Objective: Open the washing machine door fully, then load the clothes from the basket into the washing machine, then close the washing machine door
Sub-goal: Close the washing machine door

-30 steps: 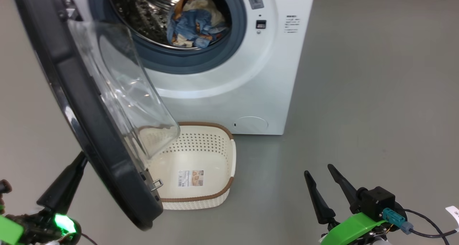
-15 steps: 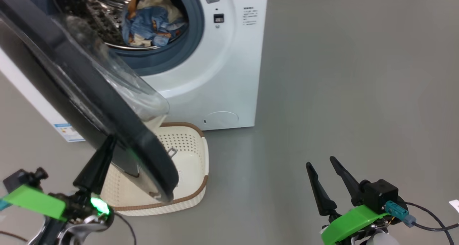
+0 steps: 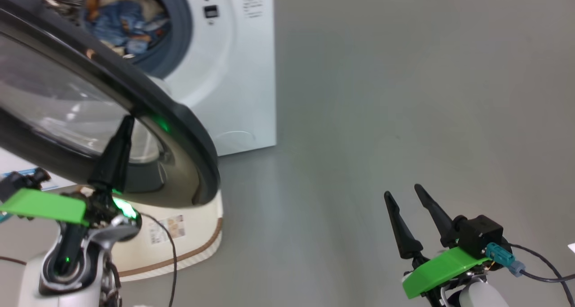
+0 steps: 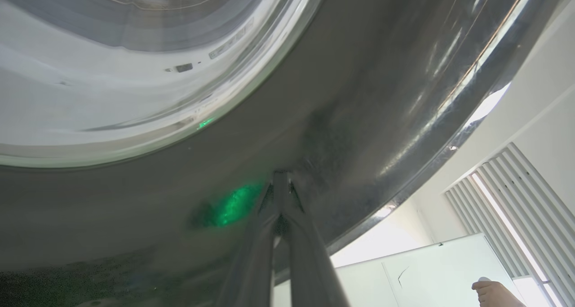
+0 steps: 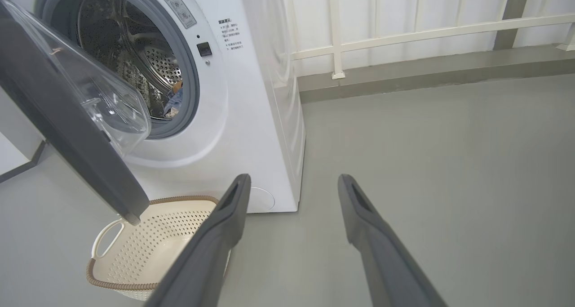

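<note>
Closed left gripper [image 3: 126, 121] against washing machine door [image 3: 179, 118]

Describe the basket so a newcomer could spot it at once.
Find the big white washing machine on the grey floor, its black-rimmed round door swung open. The basket sits on the floor in front of the machine, under that door's free edge. It is the one low, cream, perforated container there, with a brown woven-look rim and a white loop handle.
</note>
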{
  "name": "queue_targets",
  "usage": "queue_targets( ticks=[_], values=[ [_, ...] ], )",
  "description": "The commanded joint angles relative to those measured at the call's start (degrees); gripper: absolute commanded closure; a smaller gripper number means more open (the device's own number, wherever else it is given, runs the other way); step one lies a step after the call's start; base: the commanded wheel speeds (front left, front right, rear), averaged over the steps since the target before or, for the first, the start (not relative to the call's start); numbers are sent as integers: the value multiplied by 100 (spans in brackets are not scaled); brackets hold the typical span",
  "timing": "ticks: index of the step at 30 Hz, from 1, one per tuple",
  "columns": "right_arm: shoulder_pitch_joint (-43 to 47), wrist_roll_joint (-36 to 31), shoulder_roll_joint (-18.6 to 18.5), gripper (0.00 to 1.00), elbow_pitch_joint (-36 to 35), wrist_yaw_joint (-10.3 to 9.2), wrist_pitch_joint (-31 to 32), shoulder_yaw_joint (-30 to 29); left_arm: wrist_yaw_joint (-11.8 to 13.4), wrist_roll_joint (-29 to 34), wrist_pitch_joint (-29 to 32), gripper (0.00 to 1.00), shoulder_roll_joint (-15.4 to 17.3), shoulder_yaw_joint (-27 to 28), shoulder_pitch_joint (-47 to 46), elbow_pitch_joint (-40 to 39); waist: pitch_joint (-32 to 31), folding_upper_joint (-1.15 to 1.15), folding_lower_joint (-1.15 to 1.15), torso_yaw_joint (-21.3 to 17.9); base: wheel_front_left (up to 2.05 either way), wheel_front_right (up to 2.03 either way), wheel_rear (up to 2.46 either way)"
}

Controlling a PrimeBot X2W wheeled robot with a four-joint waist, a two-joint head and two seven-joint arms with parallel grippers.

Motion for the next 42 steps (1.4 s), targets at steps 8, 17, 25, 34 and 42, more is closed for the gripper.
queue_targets(
  ticks=[8,17,25,34,42],
  values=[
    [-236,70,35,0,-223,36,-74,109,-65,355,-691,100,94,207,-767,328,304,0,0,-540,0,0,0],
    [-199,98,35,0,-223,36,-74,49,-65,407,-943,100,94,211,-773,433,185,0,0,-551,0,0,0],
    [-104,100,35,0,-180,36,-74,48,-66,521,-1170,100,94,233,-189,243,-127,0,0,-339,0,0,0],
    [79,86,35,0,-116,36,-74,71,-66,516,-1419,100,94,177,560,-115,-492,0,0,-81,0,0,0],
    [182,105,36,0,-84,36,-74,89,-66,353,-1739,100,94,192,1150,-270,-689,0,0,48,0,0,0]
  ],
)
